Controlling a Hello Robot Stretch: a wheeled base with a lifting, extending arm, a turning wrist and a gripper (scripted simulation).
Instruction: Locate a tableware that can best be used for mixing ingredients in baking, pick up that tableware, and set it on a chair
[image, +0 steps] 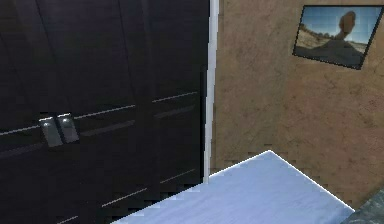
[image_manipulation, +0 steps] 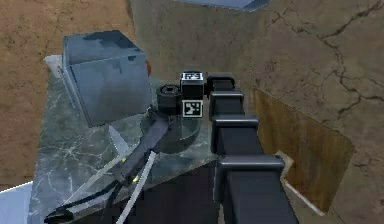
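Your hand (image_manipulation: 100, 195) lies low over a grey-green marbled worktop (image_manipulation: 70, 160), its thin fingers slanting toward the arm side view's bottom left; you cannot tell whether it grasps anything. Beyond it on the worktop stands a box (image_manipulation: 105, 72), a blue-grey cube with mottled, metal-like faces; you cannot tell what it contains. The bowl is on the worktop just under your wrist, beside the box. Ahead are dark panelled doors (image: 100, 100) with paired metal handles (image: 58, 130), a rough brown wall (image: 280, 110) and a pale smooth surface (image: 250, 195)
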